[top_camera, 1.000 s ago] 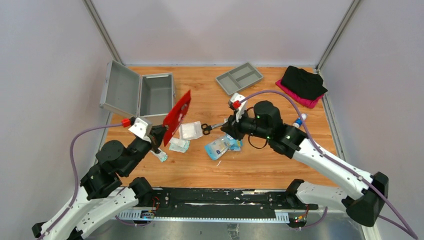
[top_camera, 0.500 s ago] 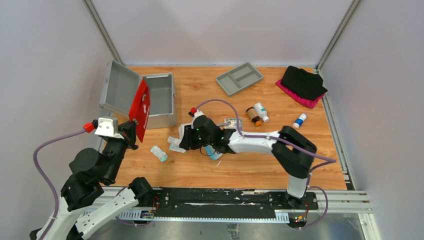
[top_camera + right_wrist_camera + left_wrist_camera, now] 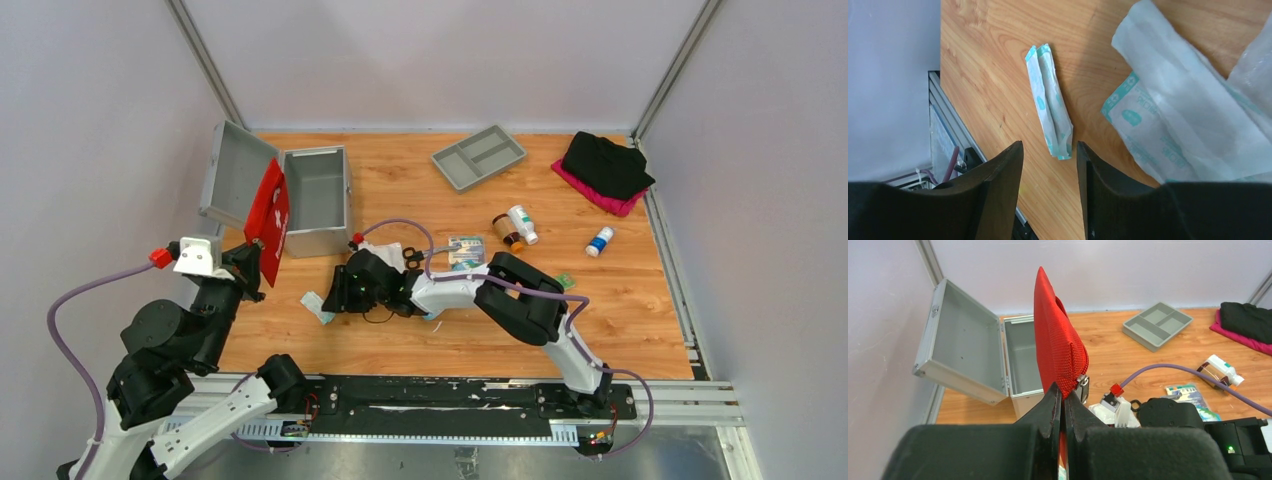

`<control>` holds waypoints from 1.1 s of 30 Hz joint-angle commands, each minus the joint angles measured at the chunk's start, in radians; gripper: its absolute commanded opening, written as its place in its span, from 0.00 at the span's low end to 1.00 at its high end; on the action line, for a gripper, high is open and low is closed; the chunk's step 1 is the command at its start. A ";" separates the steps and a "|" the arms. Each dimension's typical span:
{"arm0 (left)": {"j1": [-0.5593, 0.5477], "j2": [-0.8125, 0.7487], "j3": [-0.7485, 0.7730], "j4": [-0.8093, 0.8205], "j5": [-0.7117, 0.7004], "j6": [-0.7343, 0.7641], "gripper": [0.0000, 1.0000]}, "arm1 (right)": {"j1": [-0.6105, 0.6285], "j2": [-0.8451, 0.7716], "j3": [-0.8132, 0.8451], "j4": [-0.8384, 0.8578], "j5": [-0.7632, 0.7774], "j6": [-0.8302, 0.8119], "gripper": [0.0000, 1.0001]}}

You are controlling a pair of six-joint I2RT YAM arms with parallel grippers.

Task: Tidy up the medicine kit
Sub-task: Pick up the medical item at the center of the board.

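Two moves: left gripper (image 3: 1062,392), clenching the red pouch (image 3: 1055,340), nears the medicine kit (image 3: 1018,355); right gripper (image 3: 1049,146), jaws parted, now hovers over a packet (image 3: 1048,95), likely grabbing next.

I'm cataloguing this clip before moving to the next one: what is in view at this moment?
medicine kit: one, silver-grey, lid open, far left of the table
red pouch: one, raised near the kit
compartment tray: one, grey, far centre
cloths: two, black on pink, far right corner
bottles: three; amber and white side by side, a blue-capped white one further right
scissors: one, black handles, centre, partly hidden by the right arm
packets: several, white and teal, centre
table: one, orange wood
left gripper: shut on the red pouch
right gripper: open, over one small folded packet
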 commanded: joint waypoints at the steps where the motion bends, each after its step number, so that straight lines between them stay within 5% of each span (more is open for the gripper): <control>1: 0.008 -0.010 0.004 -0.002 -0.003 0.006 0.00 | 0.006 0.024 0.037 -0.043 0.058 0.017 0.49; 19: 0.008 -0.008 -0.034 0.029 0.004 0.028 0.00 | 0.017 0.115 0.116 -0.098 0.005 0.002 0.40; 33: 0.008 -0.014 -0.057 0.034 0.007 0.032 0.00 | 0.016 0.075 0.041 -0.033 0.034 -0.010 0.02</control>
